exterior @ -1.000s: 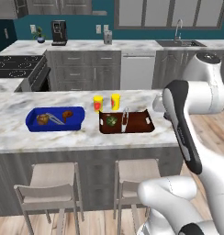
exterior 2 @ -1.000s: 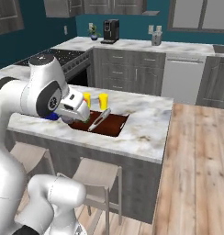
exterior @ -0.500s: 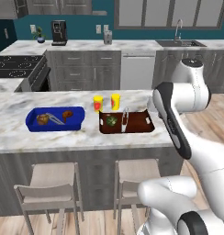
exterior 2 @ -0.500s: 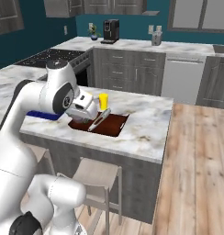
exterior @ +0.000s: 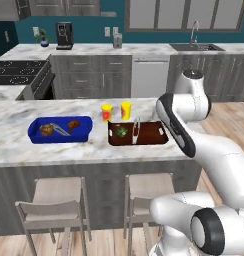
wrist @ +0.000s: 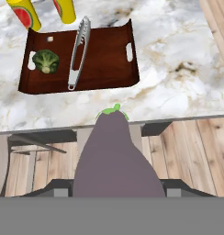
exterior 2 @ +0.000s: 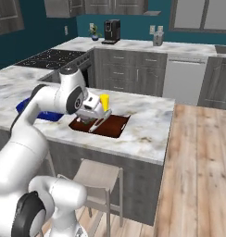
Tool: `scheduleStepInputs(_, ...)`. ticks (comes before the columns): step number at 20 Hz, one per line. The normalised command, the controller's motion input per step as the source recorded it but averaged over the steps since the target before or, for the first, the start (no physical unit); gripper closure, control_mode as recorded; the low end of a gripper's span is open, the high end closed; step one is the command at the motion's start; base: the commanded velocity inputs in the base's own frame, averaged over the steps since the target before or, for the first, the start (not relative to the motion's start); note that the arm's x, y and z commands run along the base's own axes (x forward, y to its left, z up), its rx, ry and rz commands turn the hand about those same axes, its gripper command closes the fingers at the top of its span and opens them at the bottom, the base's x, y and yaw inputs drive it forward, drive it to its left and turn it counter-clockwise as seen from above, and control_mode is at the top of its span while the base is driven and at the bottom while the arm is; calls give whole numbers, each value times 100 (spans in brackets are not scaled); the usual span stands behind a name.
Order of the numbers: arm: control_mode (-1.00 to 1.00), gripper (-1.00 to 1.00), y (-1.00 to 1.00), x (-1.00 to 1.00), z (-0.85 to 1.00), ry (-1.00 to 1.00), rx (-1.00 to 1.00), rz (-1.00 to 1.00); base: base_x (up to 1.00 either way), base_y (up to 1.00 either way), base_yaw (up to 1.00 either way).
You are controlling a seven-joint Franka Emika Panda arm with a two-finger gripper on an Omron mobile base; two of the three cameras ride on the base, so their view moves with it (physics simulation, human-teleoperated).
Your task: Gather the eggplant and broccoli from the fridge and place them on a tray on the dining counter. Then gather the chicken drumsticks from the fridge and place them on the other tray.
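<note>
The big purple eggplant with a green cap (wrist: 116, 160) is held between the jaws of the end effector (exterior 2: 97, 112), which are part way open around it. Since a moment ago the arm has been swung closer to the marble counter (exterior: 89, 150), so the eggplant is now hung just off the counter's edge, near the brown wooden tray (wrist: 104, 59). On that tray a green broccoli (wrist: 46, 61) and silver metal tongs (wrist: 78, 46) are seen, so the eggplant is likely to be put there next.
</note>
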Motion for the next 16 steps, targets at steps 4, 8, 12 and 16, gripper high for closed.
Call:
scheduleStepInputs(4, -100, 100, 0, 59, -32, 1, -1, 0, 0, 0, 0)
scheduleStepInputs(8, -100, 100, -1, 55, -36, 2, -1, 0, 0, 0, 0)
scheduleStepInputs(12, -100, 100, -5, 53, -34, 2, 0, 0, 0, 0, 0)
scheduleStepInputs(16, -100, 100, -5, 46, -33, 2, 0, 0, 0, 0, 0)
